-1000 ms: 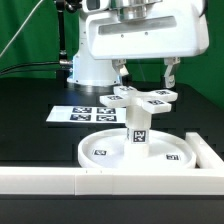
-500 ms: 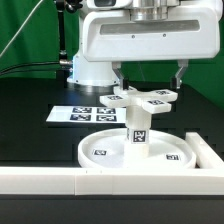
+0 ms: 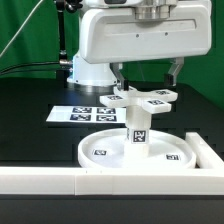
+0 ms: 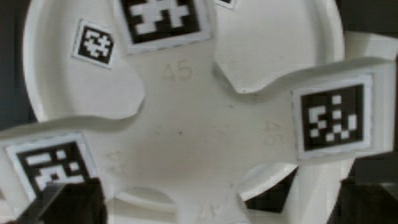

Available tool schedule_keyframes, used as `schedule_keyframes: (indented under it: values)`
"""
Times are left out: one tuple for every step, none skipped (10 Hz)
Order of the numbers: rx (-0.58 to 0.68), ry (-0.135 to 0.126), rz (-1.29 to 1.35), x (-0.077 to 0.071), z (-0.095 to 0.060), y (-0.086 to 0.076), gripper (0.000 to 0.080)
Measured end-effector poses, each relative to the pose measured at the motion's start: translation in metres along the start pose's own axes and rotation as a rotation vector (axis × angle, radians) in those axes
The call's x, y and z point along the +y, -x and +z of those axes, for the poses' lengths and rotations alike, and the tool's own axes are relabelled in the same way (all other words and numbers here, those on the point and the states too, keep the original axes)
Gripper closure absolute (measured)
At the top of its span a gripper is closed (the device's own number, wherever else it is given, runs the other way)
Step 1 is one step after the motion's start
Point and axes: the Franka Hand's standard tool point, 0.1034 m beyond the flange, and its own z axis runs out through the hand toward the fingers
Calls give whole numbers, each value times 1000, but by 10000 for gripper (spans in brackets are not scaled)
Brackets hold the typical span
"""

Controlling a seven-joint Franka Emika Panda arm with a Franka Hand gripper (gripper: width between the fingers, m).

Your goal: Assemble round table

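Gripper [image 3: 146, 72] hovering, fingers spread, above white plastic cross-shaped piece [image 3: 140, 98] sitting atop short cylindrical post [image 3: 137, 128] on round rimmed disc [image 3: 100, 150]; likely released.

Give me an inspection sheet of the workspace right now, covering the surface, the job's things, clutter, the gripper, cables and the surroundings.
Surface: black table, white border wall along the near edge.
Job's things: round disc lies flat; post stands upright at its middle; cross-shaped piece sits on the post's top.
Clutter: marker board lies flat behind the disc, toward the exterior view's left; nothing else seen.
Gripper: gripper open, above the cross-shaped piece, holding nothing.
Cables: dark cable hangs at the exterior view's left.
Surroundings: green backdrop behind the arm.
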Motion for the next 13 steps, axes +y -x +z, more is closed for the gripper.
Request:
schedule_keyframes:
  values:
    - [3, 3, -52, 0, 0, 0, 151]
    - [5, 6, -101, 4, 2, 2, 151]
    - [4, 8, -177, 4, 2, 2, 151]
    - [3, 10, -239, 5, 2, 2, 151]
    - [0, 15, -324, 6, 2, 3, 151]
    - [-1, 17, -394, 6, 3, 4, 151]
    - [-3, 17, -459, 6, 4, 5, 151]
    - [-5, 17, -507, 6, 5, 6, 151]
    - [-9, 15, -551, 5, 6, 7, 151]
    - [-13, 15, -581, 4, 8, 9, 151]
    - [-21, 20, -662, 5, 8, 10, 151]
    - [-24, 22, -708, 5, 9, 10, 151]
    - [-30, 25, -727, 5, 11, 11, 151]
